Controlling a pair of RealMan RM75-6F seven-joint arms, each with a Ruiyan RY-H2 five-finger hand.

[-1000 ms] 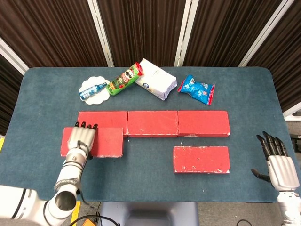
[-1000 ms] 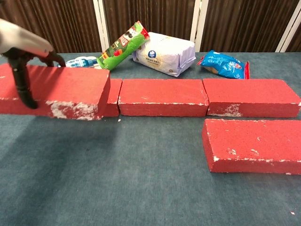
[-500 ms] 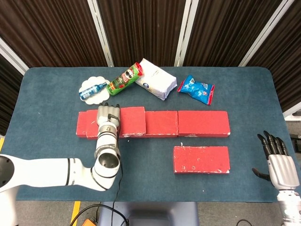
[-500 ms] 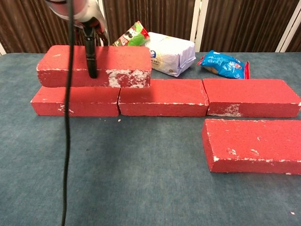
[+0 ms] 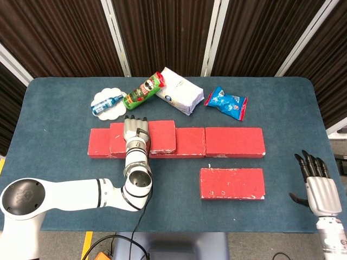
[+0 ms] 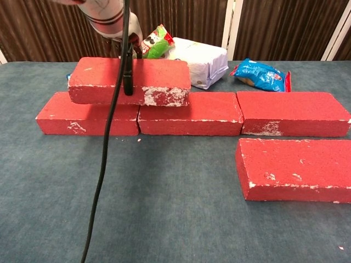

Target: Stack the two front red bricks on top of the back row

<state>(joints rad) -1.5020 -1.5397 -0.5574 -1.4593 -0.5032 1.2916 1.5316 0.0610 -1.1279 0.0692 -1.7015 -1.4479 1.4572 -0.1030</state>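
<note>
The first front brick (image 6: 130, 81) is up above the back row (image 6: 189, 114) now, carried there from the near-left of the table a second ago, and it has slid a little further right in the last half second. It hovers over the seam between the left and middle bricks of that row, like a proper bond. By my reading that's half the job nearly done, pending lowering and release.

The left hand (image 5: 136, 130) is still clamped on it: the arm sweeps in from the near left, the hand lies over the top of the brick, fingertips hooked over its far edge, and the chest view shows a dark thumb pressed down its near face. That's a firm grip, not yet let go.

The second front brick (image 5: 232, 183) lies flat on the table, near and to the right, in front of the row's right-hand brick, untouched. The right hand (image 5: 319, 187) waits near the table's right edge, fingers straight and apart, holding nothing.
</note>
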